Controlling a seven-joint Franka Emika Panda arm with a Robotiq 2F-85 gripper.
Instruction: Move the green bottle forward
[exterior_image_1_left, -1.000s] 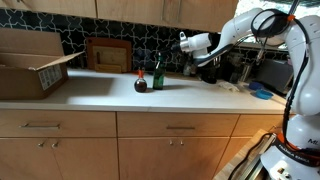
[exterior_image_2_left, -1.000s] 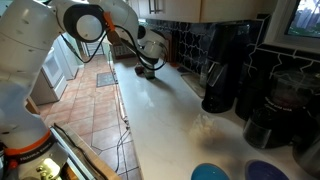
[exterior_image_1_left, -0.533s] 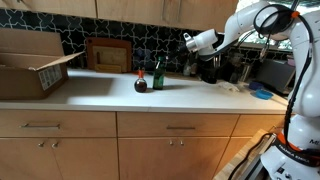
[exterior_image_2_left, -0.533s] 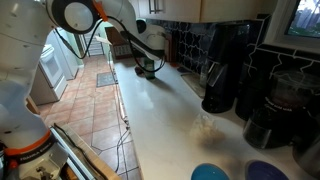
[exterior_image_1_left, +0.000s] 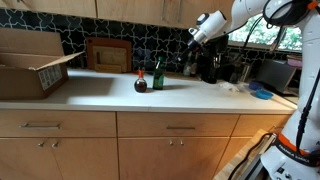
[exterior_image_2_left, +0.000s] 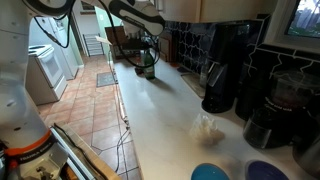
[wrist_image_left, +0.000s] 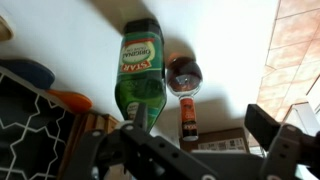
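The green bottle (exterior_image_1_left: 157, 74) stands upright on the white counter (exterior_image_1_left: 100, 95), just in front of the tiled back wall. A squat dark bottle with a red cap (exterior_image_1_left: 141, 82) stands right beside it. My gripper (exterior_image_1_left: 194, 35) hangs high in the air above the counter, well off to the side of both bottles. It is open and empty. In the wrist view both bottles lie beyond the open fingers (wrist_image_left: 200, 130): the green bottle (wrist_image_left: 140, 70) with its label, and the dark bottle (wrist_image_left: 185, 78). In an exterior view the bottles (exterior_image_2_left: 148, 66) are small and far away.
An open cardboard box (exterior_image_1_left: 30, 65) sits at one end of the counter, with a wooden framed board (exterior_image_1_left: 108, 55) against the wall. Black coffee machines (exterior_image_2_left: 225, 70) stand along the wall. A crumpled white wrapper (exterior_image_2_left: 207, 126) and blue bowls (exterior_image_2_left: 210, 172) lie near them.
The arm has moved the gripper sideways and away from the bottles. Both bottles stay where they were.
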